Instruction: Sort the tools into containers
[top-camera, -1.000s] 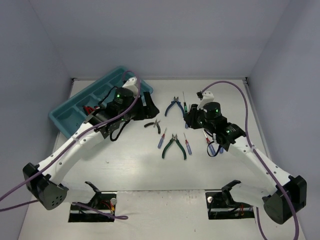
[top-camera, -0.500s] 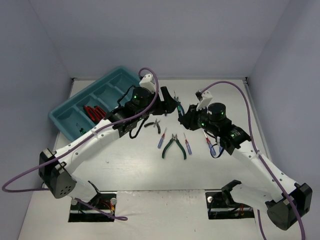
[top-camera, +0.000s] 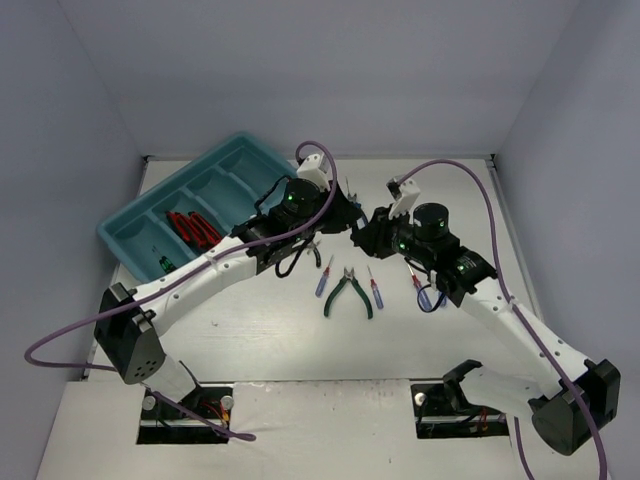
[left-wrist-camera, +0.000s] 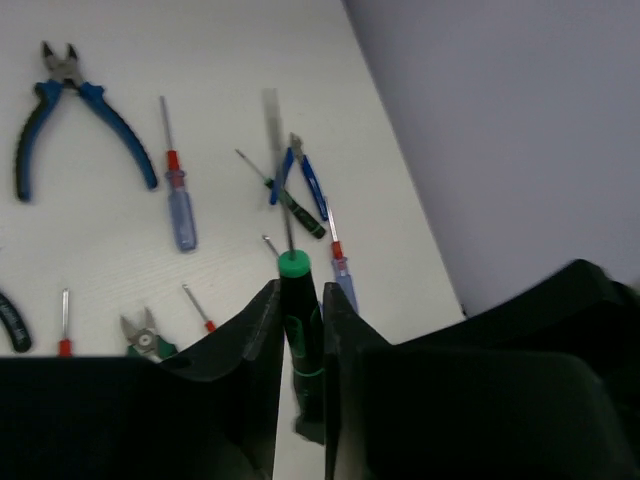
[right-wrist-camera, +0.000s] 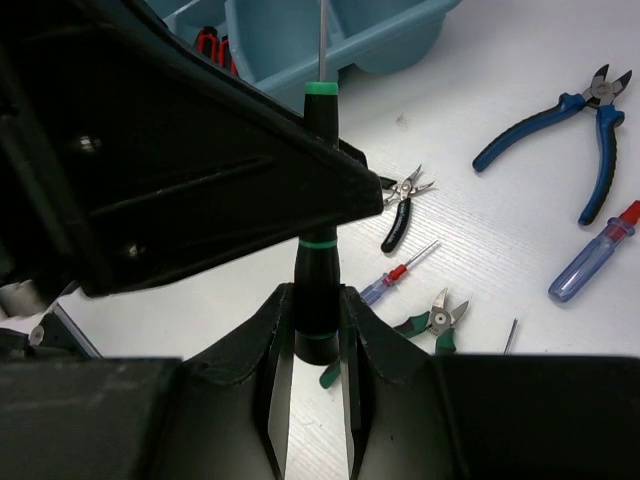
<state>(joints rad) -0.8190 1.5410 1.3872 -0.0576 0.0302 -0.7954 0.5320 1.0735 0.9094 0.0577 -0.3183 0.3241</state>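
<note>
Left wrist view: black screwdriver (left-wrist-camera: 298, 325) clamped between the left fingers (left-wrist-camera: 260, 345)

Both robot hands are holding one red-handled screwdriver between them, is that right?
Not quite. The left gripper and right gripper do hold one screwdriver between them, but its handle is black with green rings, not red, as the right wrist view shows.

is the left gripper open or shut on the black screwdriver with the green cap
Shut on it. In the left wrist view the fingers of the left gripper press both sides of the screwdriver handle, no gap.
</note>
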